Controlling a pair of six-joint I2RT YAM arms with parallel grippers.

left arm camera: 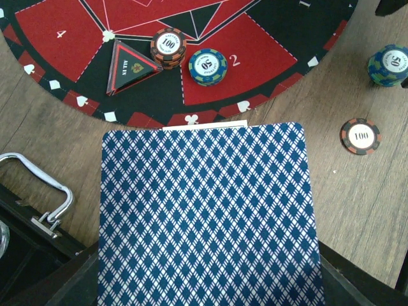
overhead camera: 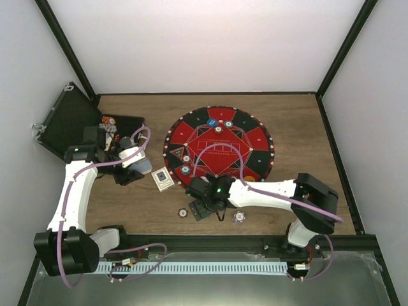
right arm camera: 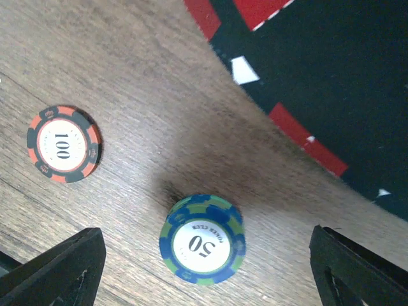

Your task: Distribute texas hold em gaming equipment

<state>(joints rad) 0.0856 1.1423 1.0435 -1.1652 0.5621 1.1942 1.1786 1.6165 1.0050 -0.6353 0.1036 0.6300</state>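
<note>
Right wrist view showed the blue-and-green 50 chip stack standing on the desk toward its near edge, just off the mat rim; judged rigid, light and slick-faced, best pinched across its edge. The right end effector stood wide apart astride it, touching nothing. The left end effector was clamped on the blue-backed cards, thin, flexible and liable to fan.

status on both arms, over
Left end effector shut on blue diamond-backed playing cards. Right end effector open, poised over blue-and-green round 50 poker chip on wood table. Orange-and-black 100 chip lies apart, beside it.
</note>
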